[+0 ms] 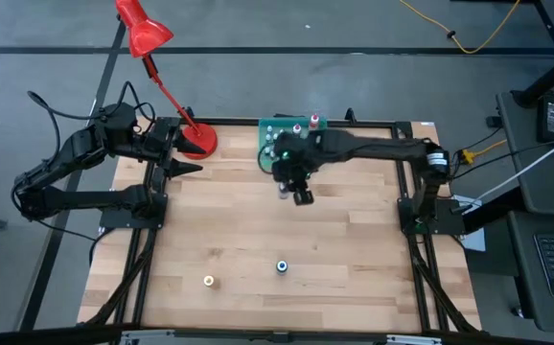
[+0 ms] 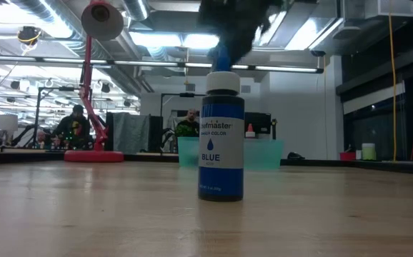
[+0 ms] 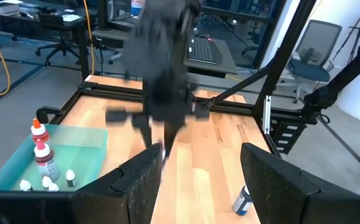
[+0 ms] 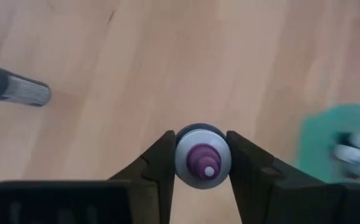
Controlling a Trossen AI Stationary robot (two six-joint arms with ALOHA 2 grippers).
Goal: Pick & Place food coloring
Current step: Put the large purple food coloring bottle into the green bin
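Observation:
My right gripper [image 4: 202,142] hangs over the table's far middle, just in front of the teal tray [image 1: 308,124], and is shut on a small food coloring bottle with a purple tip [image 4: 203,163]. Several more little bottles stand in the tray [image 3: 43,163]. A blue food coloring bottle [image 2: 221,135] stands upright on its base near the table's front edge [image 1: 282,266]. A small pale one [image 1: 208,281] stands to its left. My left gripper [image 1: 189,169] waits open at the far left, beside the lamp's base, with nothing between its fingers [image 3: 144,180]. My right gripper pinches the purple-tipped bottle between its two fingers, by the round sides just below the tip [image 4: 181,158]. The fingers come at it from above, slanting down. The bottle stands upright in the hold, tip up, lifted clear of the wooden table.
A red desk lamp [image 1: 167,91] stands at the far left corner, with its base by my left gripper. Black frame rails [image 1: 411,201] run along the table's sides. Bare wood [image 1: 344,240] lies between the tray and the front bottles. People sit in the room behind [image 2: 74,125].

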